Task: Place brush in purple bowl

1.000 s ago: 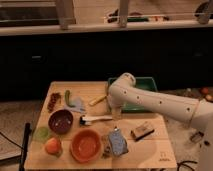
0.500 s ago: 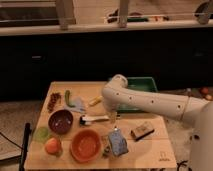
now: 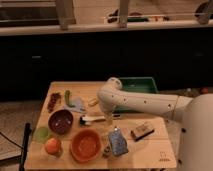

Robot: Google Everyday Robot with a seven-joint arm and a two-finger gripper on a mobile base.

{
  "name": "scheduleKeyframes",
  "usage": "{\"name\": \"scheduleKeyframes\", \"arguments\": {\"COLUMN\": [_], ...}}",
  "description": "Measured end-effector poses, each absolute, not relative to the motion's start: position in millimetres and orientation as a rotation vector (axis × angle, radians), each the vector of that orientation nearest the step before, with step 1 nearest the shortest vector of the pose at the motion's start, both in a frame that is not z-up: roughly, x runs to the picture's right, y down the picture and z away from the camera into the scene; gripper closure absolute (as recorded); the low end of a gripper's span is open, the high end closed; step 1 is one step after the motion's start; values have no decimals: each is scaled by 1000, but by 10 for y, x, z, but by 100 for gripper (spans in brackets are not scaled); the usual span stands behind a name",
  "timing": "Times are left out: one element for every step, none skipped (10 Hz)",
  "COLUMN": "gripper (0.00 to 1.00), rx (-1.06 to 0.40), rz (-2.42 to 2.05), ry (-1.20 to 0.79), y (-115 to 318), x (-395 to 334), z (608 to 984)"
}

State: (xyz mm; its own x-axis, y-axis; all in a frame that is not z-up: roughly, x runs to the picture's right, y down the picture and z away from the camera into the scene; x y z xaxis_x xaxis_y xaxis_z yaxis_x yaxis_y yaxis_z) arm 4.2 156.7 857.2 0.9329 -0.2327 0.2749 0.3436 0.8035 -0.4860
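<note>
The brush (image 3: 94,119) lies on the wooden table (image 3: 150,150), white handle running right, small dark head at its left end beside the purple bowl (image 3: 61,121). The bowl sits at the table's left and holds nothing. My gripper (image 3: 110,123) hangs down from the white arm (image 3: 145,102), right over the right end of the brush handle. The handle's far end is visible just below the gripper.
An orange bowl (image 3: 86,145) stands in front of the brush, an orange fruit (image 3: 52,146) to its left. A blue bag (image 3: 117,142) and a short wooden brush (image 3: 142,130) lie right of it. A green tray (image 3: 137,86) sits at the back right. Small items (image 3: 67,97) lie at the back left.
The arm has swung left and the gripper has come down from near the green tray to the brush handle's right end. The brush and bowls have not moved.
</note>
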Motion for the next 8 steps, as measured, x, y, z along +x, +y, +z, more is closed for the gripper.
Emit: {"name": "scheduleKeyframes", "arguments": {"gripper": [20,20,22,28,38,49,59,68], "rx": [-562,-565,-569,-572,-575,-578,-581,-588], "rz": [-300,-288,-274,-267,-264,-261,-257,-248], "ry": [-205,-203,-198,-197,-196,-197,-199,-205], "y": [1588,1600,1613,1622,1633,1643,1654,1681], "x": [46,62,97,105,98,86,89,97], "z": [8624,8668,8714,8740,8767,8787,8797,8805]}}
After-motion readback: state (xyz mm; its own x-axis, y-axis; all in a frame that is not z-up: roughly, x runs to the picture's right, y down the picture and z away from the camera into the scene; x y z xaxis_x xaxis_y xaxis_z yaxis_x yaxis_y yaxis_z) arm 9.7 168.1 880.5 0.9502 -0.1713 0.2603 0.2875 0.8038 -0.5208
